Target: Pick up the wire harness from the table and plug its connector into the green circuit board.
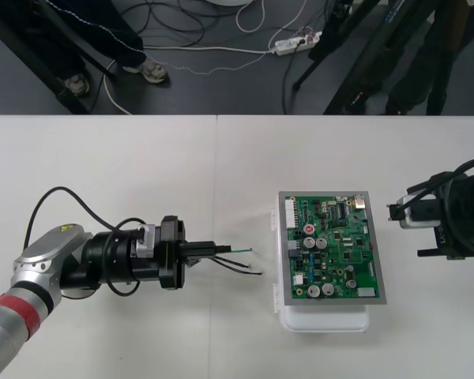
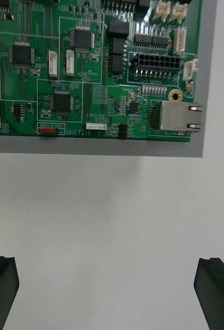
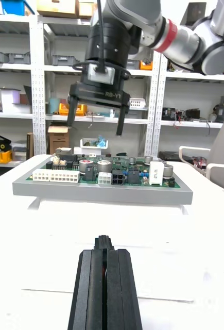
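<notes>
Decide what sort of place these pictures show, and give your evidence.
Probably a robotics lab bench: a green circuit board on a plain table, the left arm, jaws shut on a wire harness, and cables on the dark floor.

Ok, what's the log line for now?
left gripper: shut on wire harness, short of green circuit board | right gripper: open, at board's other side | plugged in: no

circuit board (image 2: 91, 77): gleaming glossy green; its port (image 2: 176, 116) shining like bare metal;
table (image 1: 142, 174): looking smooth and matt;
left gripper (image 3: 104, 248) fingers (image 3: 88, 294): showing matt black plastic
</notes>
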Robot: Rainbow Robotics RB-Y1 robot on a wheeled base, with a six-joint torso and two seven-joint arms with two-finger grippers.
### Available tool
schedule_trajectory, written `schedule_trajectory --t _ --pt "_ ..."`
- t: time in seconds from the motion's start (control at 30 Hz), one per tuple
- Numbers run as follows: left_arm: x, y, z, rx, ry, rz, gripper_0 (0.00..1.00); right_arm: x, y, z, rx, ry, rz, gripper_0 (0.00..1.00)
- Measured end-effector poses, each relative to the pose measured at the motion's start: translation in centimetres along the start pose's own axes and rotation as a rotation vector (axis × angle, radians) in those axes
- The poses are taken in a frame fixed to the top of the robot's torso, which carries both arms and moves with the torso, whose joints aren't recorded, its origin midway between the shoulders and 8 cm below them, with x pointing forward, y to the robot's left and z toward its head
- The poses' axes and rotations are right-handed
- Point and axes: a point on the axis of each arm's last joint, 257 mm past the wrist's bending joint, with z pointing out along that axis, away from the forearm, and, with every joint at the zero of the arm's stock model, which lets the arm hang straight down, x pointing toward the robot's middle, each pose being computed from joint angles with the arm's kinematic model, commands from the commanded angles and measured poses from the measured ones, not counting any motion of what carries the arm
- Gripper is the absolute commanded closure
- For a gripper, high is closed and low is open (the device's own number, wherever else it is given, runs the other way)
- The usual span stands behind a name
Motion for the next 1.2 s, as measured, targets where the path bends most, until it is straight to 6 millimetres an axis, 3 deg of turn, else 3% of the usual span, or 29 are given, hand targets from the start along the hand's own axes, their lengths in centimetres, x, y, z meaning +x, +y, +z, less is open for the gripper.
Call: schedule_trajectory --t 0.23,0.6,1.2 --pt "-0.5 0.0 1.6 0.002 -0.036 -0.002 1.0 -0.6 0.9 1.6 -0.015 0.015 -0.011 0.0" --pt "-1.1 -0.3 3.6 0.001 -0.086 -0.012 1.0 -1.2 1.2 2.1 -0.021 0.002 -0.011 0.0" --pt "-1.4 -0.4 5.2 0.006 -0.11 -0.016 1.0 -1.4 3.4 5.0 -0.072 0.003 0.038 0.0"
